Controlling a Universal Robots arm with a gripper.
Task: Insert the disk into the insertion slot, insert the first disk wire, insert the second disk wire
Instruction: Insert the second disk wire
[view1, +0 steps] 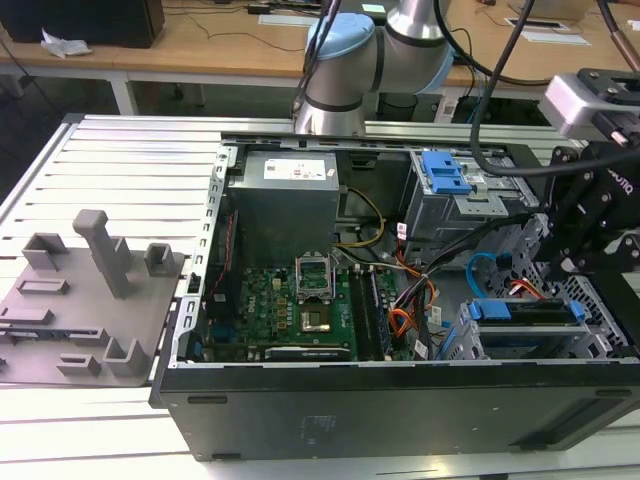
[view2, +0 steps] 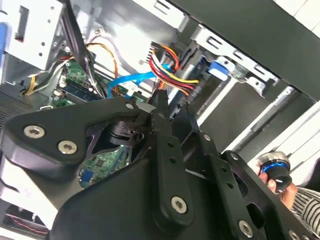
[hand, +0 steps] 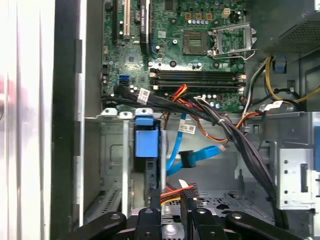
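Observation:
The disk (view1: 527, 311), in its bright blue frame (hand: 146, 142), lies inside the insertion slot (view1: 520, 343), a low silver bay at the exterior view's right. My gripper (hand: 171, 199) hangs just behind the disk's rear end. Its fingers (hand: 155, 200) are part open around the black plug of the first disk wire (hand: 176, 189), whose red, orange and black strands (view2: 167, 67) fan out above the fingertips (view2: 161, 102). The second disk wire (hand: 200, 154), a light blue loop (view1: 482, 270) with a black plug, hangs free beside it.
The open case holds the green motherboard (view1: 290, 300), the grey power supply (view1: 290, 195) and a taller cage with a blue latch (view1: 445, 172). Thick black cable bundles (hand: 235, 135) cross near the bay. A hand (view2: 285, 192) shows outside the case. Grey fixtures (view1: 95, 290) stand at the exterior view's left.

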